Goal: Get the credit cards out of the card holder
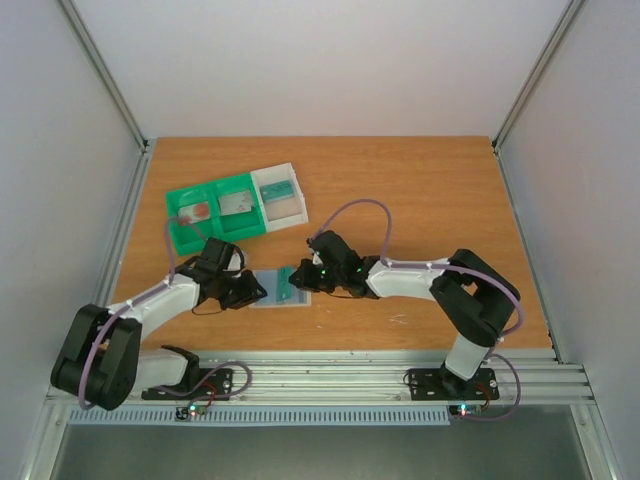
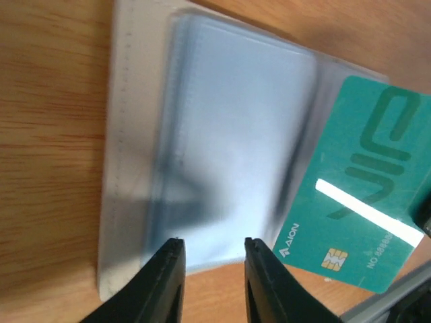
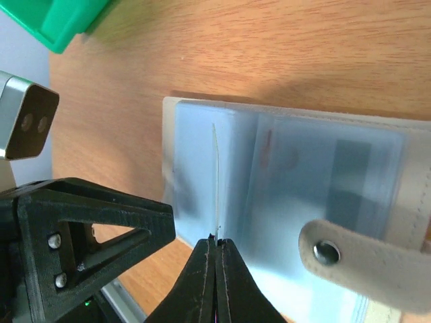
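One teal card (image 2: pixel 357 195) pinched edge-on between the right fingers (image 3: pixel 202 282), pressed tight together on it. Tilted across the card holder (image 2: pixel 229 134), over the side away from the left fingers (image 2: pixel 168 282); whether fully clear of its pocket, cannot tell. Left fingers spread, tips at the card holder's near edge, with the holder lying open and flat on the tabletop (image 1: pixel 420 190). Probably light, stiff and slick: thin plastic, prone to slipping from a shallow pinch, so best gripped deep on a free edge and pulled straight along the pocket. Softer stuff in the card holder, floppy clear sleeves, apt to lift along unless pinned down. Beyond the card holder, a green-and-white tray (image 1: pixel 213 185).
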